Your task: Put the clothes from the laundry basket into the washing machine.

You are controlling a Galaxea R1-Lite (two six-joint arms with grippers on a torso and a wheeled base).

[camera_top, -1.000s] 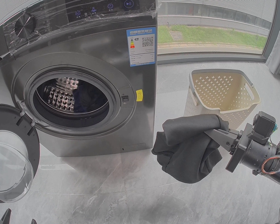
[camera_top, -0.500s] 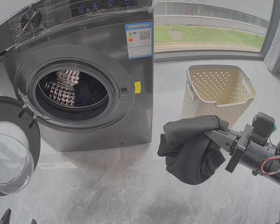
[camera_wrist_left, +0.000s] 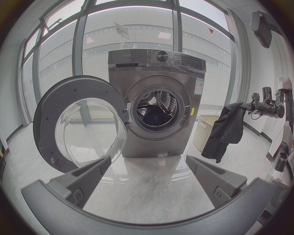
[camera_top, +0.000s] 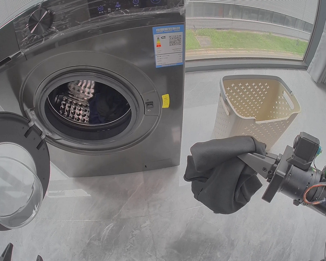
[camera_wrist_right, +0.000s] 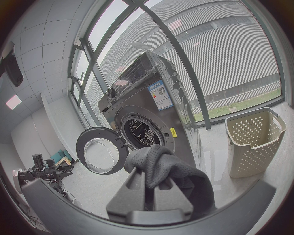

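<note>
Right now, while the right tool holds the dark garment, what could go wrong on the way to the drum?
1. The dark garment hangs well below the right tool, so its loose end may catch on the lower rim of the drum opening and stay outside.
2. The tool seems to pinch only one fold, so the cloth might slip and drop to the floor.

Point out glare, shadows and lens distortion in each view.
Head view: daylight glints off the plastic film on the washing machine; the dark garment throws a soft shadow on the floor. Left wrist view: fisheye bows the window frames; the door glass shows reflections. Right wrist view: the machine leans, corners black.
</note>
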